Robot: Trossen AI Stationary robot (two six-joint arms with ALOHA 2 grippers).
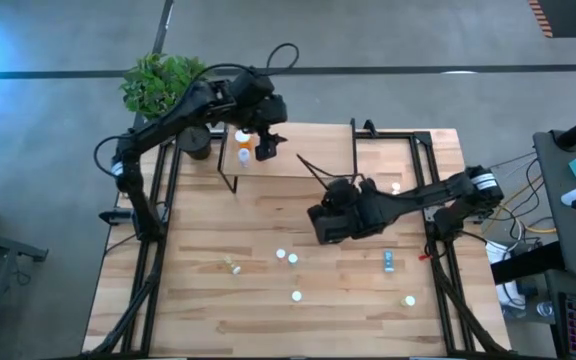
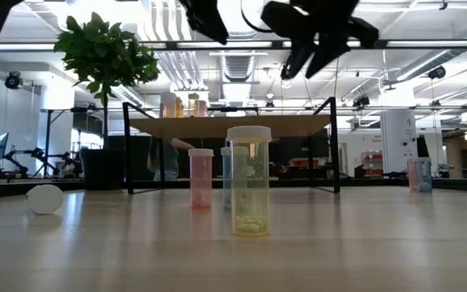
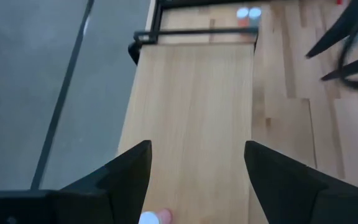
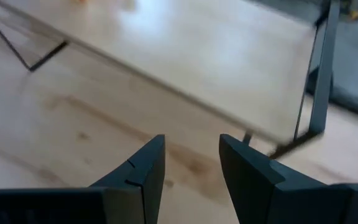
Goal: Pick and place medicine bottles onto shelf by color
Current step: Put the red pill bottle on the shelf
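Your right gripper (image 1: pixel 326 225) hovers mid-worktop, jaws parted and empty; the upright loose medicine bottles (image 1: pixel 286 256) stand just in front of it, nearer than your left gripper (image 1: pixel 260 133), released over the shelf (image 1: pixel 313 150).

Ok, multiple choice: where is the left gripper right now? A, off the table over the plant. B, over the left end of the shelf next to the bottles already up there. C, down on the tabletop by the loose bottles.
B: in the high view the left gripper hangs above the left end of the shelf, with the orange bottle on the board right beside it.
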